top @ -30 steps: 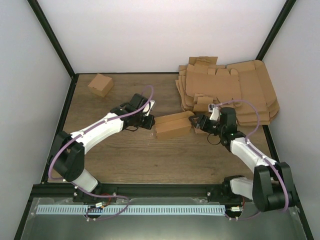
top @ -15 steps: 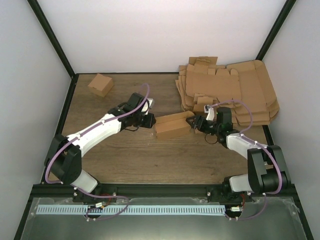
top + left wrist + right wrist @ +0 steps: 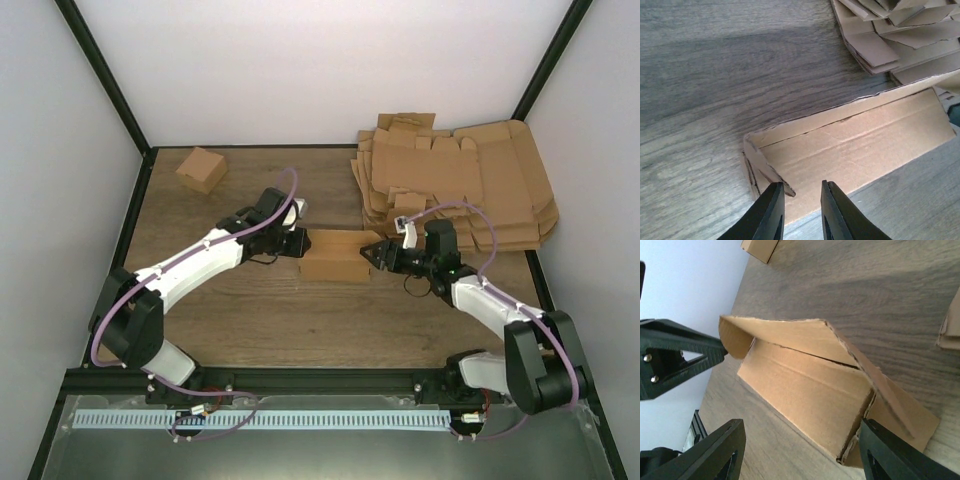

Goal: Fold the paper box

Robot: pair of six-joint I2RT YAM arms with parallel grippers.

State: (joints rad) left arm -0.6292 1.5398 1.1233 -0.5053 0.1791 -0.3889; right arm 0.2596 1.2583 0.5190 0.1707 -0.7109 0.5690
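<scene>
The paper box [image 3: 335, 262] lies mid-table as a half-formed brown tray with one long wall raised and its top open. My left gripper [image 3: 302, 243] is at the box's left end. Its jaws stand narrowly apart over the near wall, with nothing pinched [image 3: 801, 189]. A loose corner flap [image 3: 767, 172] touches its left finger. My right gripper [image 3: 376, 252] is at the right end, partly open, straddling that end of the box [image 3: 805, 390] without holding it [image 3: 802, 425]. The raised wall leans over the floor of the box [image 3: 860, 140].
A small closed brown box [image 3: 201, 169] sits at the back left. A spread stack of flat cardboard blanks [image 3: 450, 185] fills the back right, just beyond the right arm. Black frame posts and white walls enclose the wooden table [image 3: 250, 310].
The box has slid a little to the left and turned level. My right gripper followed it leftward. The left arm has barely moved.
</scene>
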